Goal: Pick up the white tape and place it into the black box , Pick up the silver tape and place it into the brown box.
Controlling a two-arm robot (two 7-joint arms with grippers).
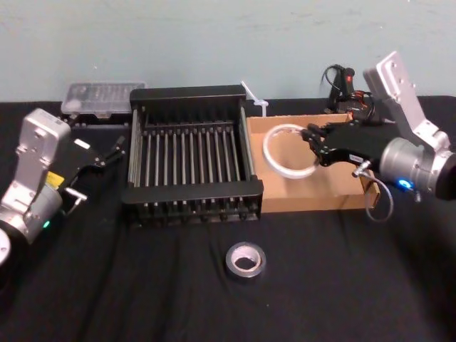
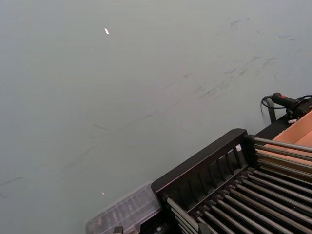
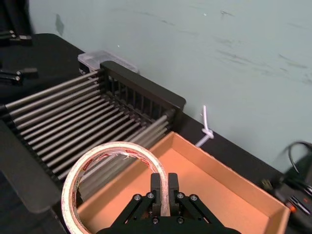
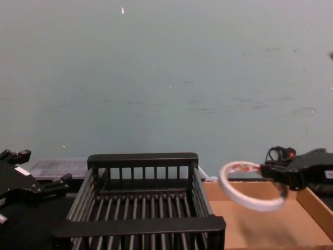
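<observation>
My right gripper point(image 1: 311, 148) is shut on the wall of the white tape point(image 1: 269, 158), a ring with red print held tilted in the air over the left half of the brown box point(image 1: 335, 184). The right wrist view has the fingers point(image 3: 157, 187) clamped on the white tape point(image 3: 117, 146) above the brown box point(image 3: 209, 180). To the left of it stands the black box point(image 1: 191, 194), with nothing inside. The silver tape point(image 1: 246, 260) lies flat on the black cloth in front of both boxes. My left gripper point(image 1: 114, 151) hangs open left of the black box.
A clear plastic case point(image 1: 103, 96) sits behind the black box's left corner. A white zip tie point(image 1: 255, 100) lies behind the gap between the boxes. Cables and a black tool point(image 1: 345, 82) lie at the back right. A pale wall closes the far side.
</observation>
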